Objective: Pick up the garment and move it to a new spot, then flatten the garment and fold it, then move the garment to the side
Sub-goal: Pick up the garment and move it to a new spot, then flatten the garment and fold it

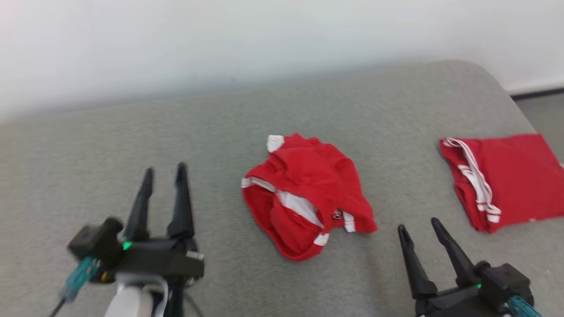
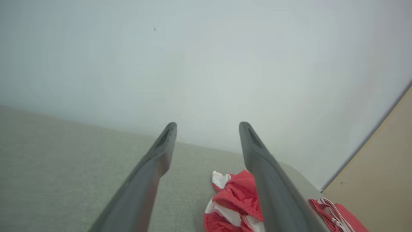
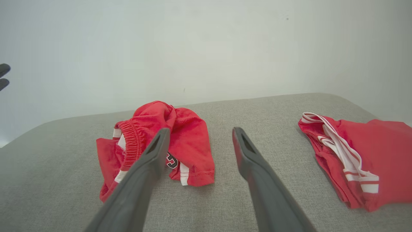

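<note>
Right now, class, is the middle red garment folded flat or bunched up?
Bunched up. The middle garment lies in a rumpled heap with its waistband gaping, unlike the folded garment to its right.

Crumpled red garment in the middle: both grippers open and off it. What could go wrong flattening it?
1. The crumpled garment is bunched in layers, waistband turned out; a pinch may catch several layers and drag the heap instead of spreading it.
2. The folded garment lies close on the right, near the cushion edge; a wide sweep by the right gripper could disturb it.
</note>
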